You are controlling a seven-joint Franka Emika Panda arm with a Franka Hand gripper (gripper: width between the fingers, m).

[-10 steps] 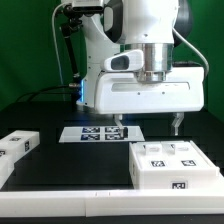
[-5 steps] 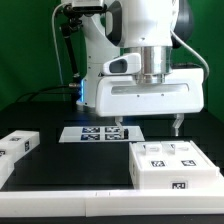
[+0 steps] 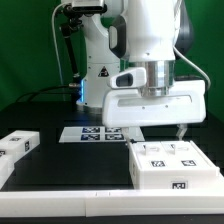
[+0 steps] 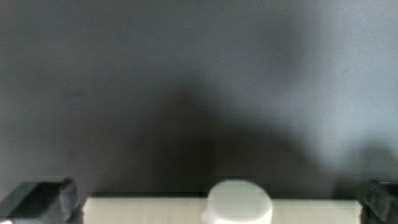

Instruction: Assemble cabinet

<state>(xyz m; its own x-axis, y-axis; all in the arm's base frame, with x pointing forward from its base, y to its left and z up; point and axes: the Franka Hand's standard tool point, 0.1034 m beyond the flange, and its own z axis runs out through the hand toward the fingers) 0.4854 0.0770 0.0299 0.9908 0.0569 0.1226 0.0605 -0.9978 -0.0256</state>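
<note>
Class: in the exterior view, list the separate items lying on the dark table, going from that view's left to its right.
From the left: loose cabinet panel → marker board → cabinet box.

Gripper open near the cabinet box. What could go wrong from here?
1. The open gripper hangs near the far edge of the cabinet box; descending, a fingertip could strike its top and shove it.
2. The wrist view shows little more than a white edge with a round knob, so alignment is hard to confirm.
</note>
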